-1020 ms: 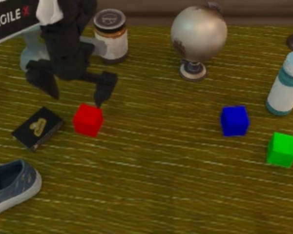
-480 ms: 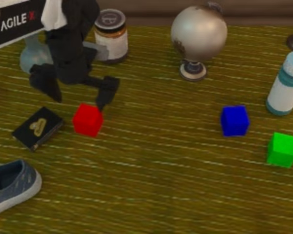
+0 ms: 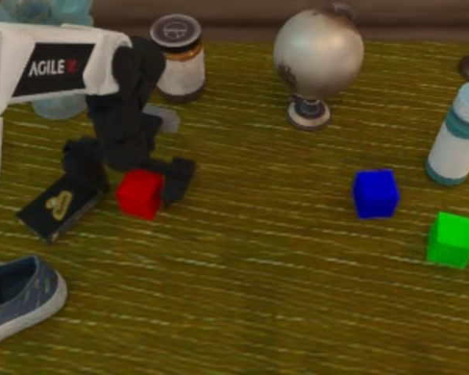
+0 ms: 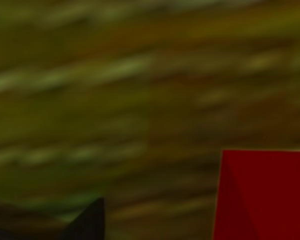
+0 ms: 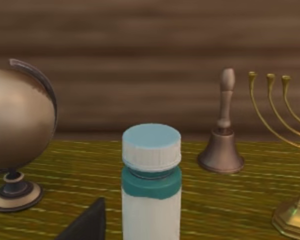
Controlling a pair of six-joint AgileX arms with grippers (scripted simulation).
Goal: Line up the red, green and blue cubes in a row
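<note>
The red cube (image 3: 140,193) sits at the table's left, and it fills a corner of the left wrist view (image 4: 265,195). My left gripper (image 3: 133,176) is open and down at the cube, one dark finger (image 3: 178,176) on each side of it. A single fingertip (image 4: 90,222) shows in the left wrist view, apart from the cube. The blue cube (image 3: 375,194) and the green cube (image 3: 452,239) rest at the right, apart from each other. My right arm is outside the top view; one fingertip (image 5: 87,222) of it shows far to one side.
A black book (image 3: 59,205) lies touching the left gripper's outer finger. A shoe (image 3: 19,293) is at front left. A labelled jar (image 3: 177,56) and a globe (image 3: 318,58) stand at the back. A teal-capped bottle (image 3: 461,137), a bell (image 5: 221,150) and a brass candelabra (image 5: 290,135) are at the right.
My left gripper has come down from above and behind the red cube to straddle it. The arm's white link has swung into view. No cube has moved.
</note>
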